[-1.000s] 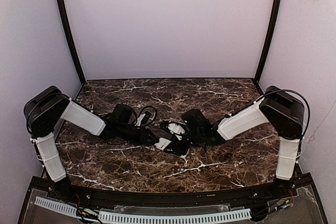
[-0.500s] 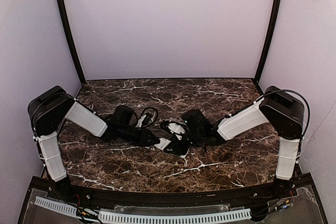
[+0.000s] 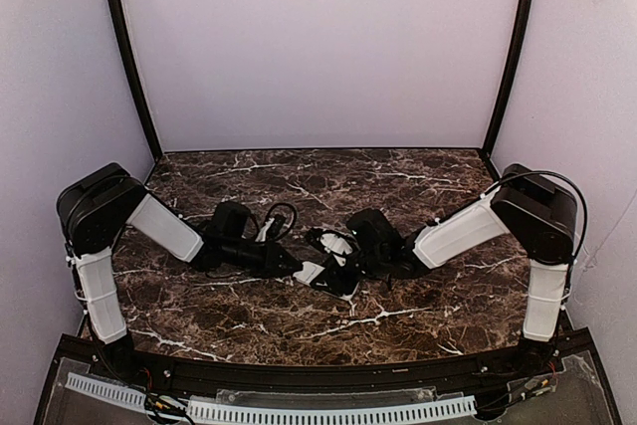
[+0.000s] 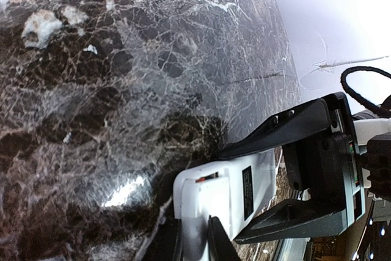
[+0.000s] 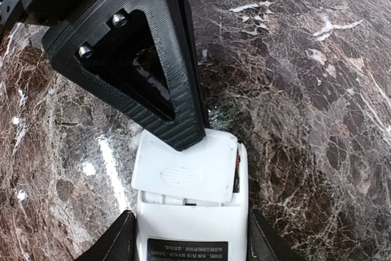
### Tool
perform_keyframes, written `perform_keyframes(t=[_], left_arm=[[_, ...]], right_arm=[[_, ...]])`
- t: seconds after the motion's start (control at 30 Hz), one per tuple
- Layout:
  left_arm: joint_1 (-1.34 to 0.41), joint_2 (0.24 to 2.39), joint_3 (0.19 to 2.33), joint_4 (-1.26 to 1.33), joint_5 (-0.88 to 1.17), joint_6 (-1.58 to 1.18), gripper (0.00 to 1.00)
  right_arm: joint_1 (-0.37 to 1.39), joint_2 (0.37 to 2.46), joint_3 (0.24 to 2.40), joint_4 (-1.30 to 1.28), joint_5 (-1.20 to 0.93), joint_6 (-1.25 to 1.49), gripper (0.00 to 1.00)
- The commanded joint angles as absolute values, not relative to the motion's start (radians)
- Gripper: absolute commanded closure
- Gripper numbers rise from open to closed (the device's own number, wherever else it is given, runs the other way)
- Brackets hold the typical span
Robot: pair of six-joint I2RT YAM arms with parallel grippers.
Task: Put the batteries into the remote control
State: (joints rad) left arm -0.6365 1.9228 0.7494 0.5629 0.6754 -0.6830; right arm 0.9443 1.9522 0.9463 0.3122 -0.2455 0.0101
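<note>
Two grips meet on the remote control (image 5: 194,221) at the middle of the counter (image 5: 305,90): the right tool (image 5: 190,236) grasps its sides, the left tool (image 4: 194,231) is clenched on its cover (image 5: 186,172) end, so a crooked push may jam the cover or twist the remote loose.

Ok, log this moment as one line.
right gripper: clamped across remote control | left gripper: fingertips nearly together at battery cover | cover: lying on remote's white back
</note>
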Motion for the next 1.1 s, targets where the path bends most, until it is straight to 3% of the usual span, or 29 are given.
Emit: perform_keyframes(t=[0.0, 0.77, 1.07], left_arm=[[-0.645, 1.984, 0.684, 0.529, 0.691, -0.705, 1.0], [-0.593, 2.084, 0.591, 1.195, 0.817, -1.079, 1.0], [-0.583, 2.115, 0.59, 1.24, 0.809, -1.127, 1.0]], right_arm=[[0.939, 1.984, 0.906, 0.333, -0.183, 0.053, 0.53], [0.94, 2.005, 0.829, 0.473, -0.146, 0.046, 0.57], [0.94, 2.006, 0.824, 0.486, -0.131, 0.05, 0.58]])
